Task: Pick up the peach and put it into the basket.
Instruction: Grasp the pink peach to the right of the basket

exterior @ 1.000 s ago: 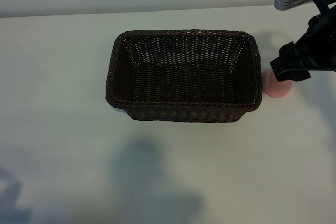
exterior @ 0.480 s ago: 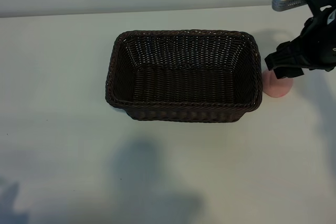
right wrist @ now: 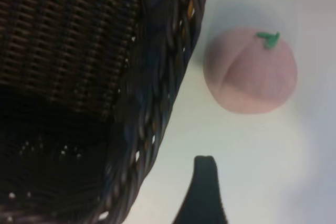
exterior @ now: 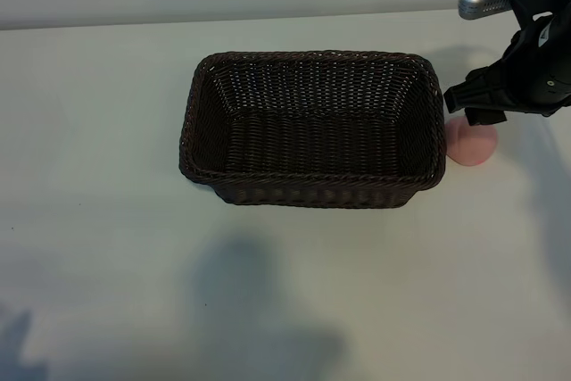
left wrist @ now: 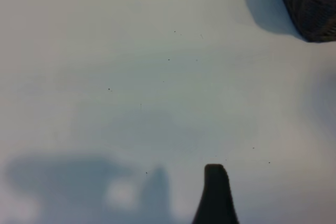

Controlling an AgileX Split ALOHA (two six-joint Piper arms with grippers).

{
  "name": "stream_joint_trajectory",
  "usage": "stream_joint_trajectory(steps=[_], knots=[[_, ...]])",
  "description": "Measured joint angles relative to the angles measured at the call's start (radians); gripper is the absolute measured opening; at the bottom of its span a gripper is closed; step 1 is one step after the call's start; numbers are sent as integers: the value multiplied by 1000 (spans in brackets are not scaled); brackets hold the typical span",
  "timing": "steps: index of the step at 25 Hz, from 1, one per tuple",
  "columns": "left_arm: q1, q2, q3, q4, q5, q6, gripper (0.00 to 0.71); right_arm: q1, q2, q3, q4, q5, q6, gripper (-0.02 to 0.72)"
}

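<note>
The dark brown wicker basket (exterior: 312, 127) stands empty in the middle of the white table. The pale pink peach (exterior: 473, 144) lies on the table just outside the basket's right end, close to the rim. My right gripper (exterior: 482, 106) hovers just behind and above the peach, open and holding nothing. In the right wrist view the peach (right wrist: 251, 71) with its green bit lies beside the basket's braided rim (right wrist: 168, 77), apart from the one dark finger (right wrist: 203, 192) that shows. Of my left gripper only one finger (left wrist: 215, 195) shows, over bare table, with nothing held.
A corner of the basket (left wrist: 310, 3) shows far off in the left wrist view. White tabletop (exterior: 107, 220) spreads to the left of the basket and in front of it. The table's far edge runs behind the basket.
My right gripper has moved lower, uncovering more of the peach. The peach and the basket have not moved.
</note>
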Motion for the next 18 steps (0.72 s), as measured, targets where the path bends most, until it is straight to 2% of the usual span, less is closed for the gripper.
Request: stream_joint_trajectory(steps=[10,18], knots=[[7,-44,1,0,1,0,553,-51,86,0,-2,-67,12,579],[132,-45,1,0,1,0,553,-52,149,0,-2,-77,17,579]])
